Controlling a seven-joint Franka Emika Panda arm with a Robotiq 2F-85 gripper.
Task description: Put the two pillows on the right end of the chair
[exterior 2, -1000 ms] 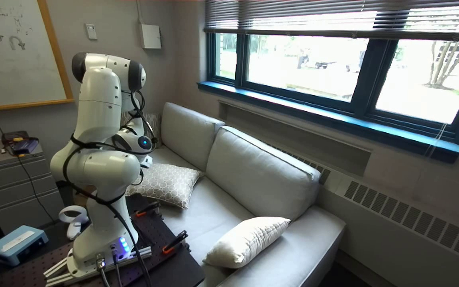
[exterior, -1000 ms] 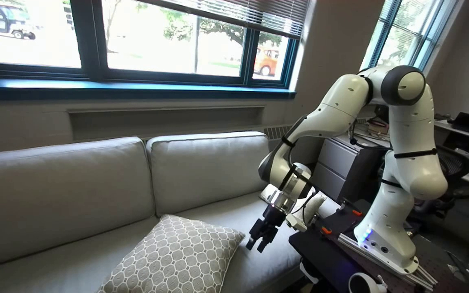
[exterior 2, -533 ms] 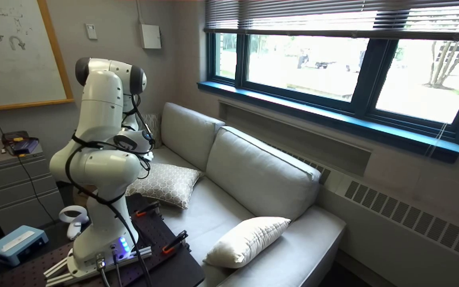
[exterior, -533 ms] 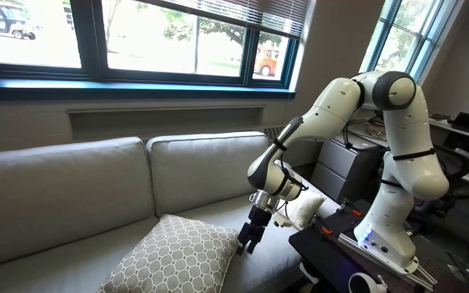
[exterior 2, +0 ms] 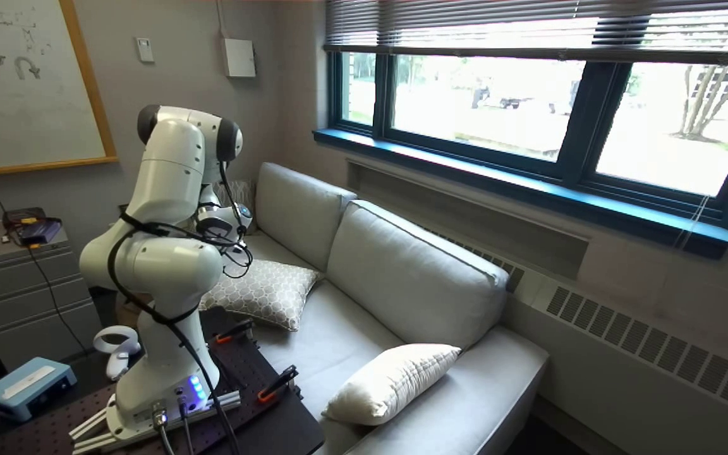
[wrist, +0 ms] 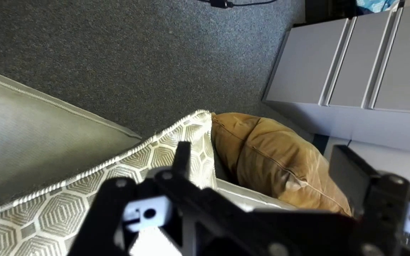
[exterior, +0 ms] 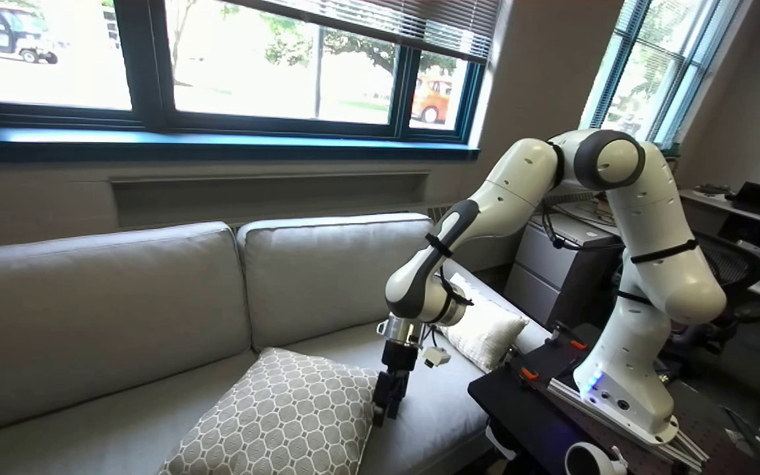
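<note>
- Tool (exterior: 385,414): jaws wide apart in the wrist view, pointing down at the right corner of the lattice-patterned tan pillow (exterior: 287,415); contact cannot be determined.
- Tan pillow: lying on the light grey sofa (exterior: 123,402), left side.
- Cream-white pillow (exterior 2: 395,385): sofa's right end, leaning against the right armrest (exterior 2: 503,379).

Larger pillow (exterior: 281,422) tan under a white lattice — nested lines in the big cells. Smaller pillow (exterior 2: 395,382) cream-white. Sofa (exterior 2: 484,392) light grey. Gripper (exterior: 386,410) black; arm (exterior: 518,178) white, dark grey at joints. Window frame (exterior 2: 591,126) deep blue — carpet (wrist: 155,64) speckled grey.
</note>
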